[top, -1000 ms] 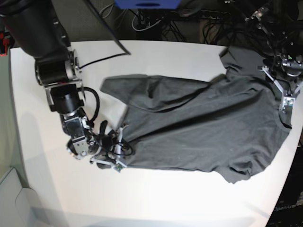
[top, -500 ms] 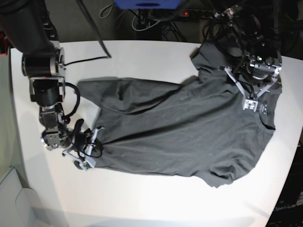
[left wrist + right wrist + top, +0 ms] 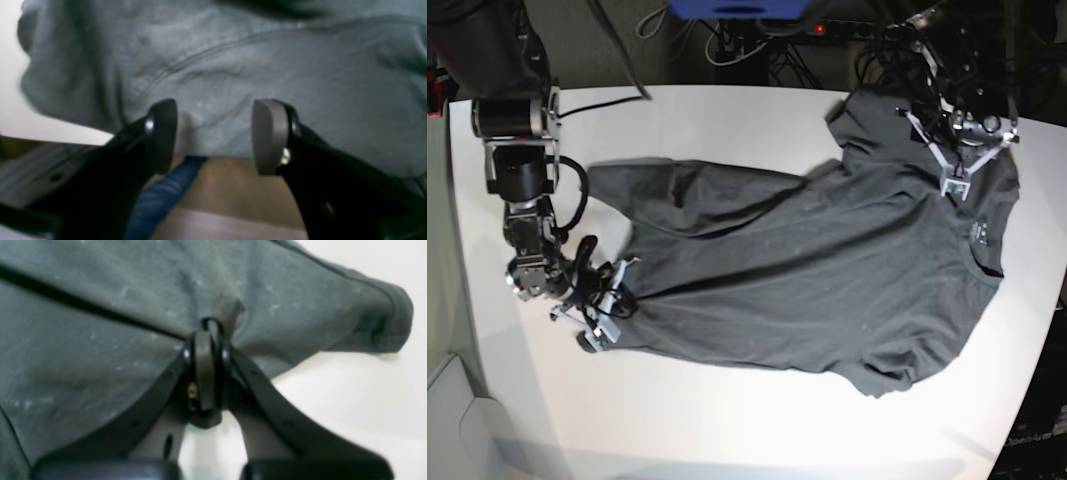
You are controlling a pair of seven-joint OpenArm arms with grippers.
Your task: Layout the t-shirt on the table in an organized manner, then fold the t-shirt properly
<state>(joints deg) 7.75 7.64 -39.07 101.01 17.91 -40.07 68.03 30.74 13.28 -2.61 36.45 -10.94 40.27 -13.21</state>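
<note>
White bench (image 3: 757, 420) carried the t-shirt (image 3: 827, 270), spread wide with wrinkles and its collar toward the far right edge. Right pincer (image 3: 205, 340) was clenched on the shirt's hem corner. Left pincer (image 3: 213, 133) hung released above the cloth near one sleeve.

Tangle of black cables (image 3: 757, 50) behind the far edge, blue object (image 3: 737, 8) above them
</note>
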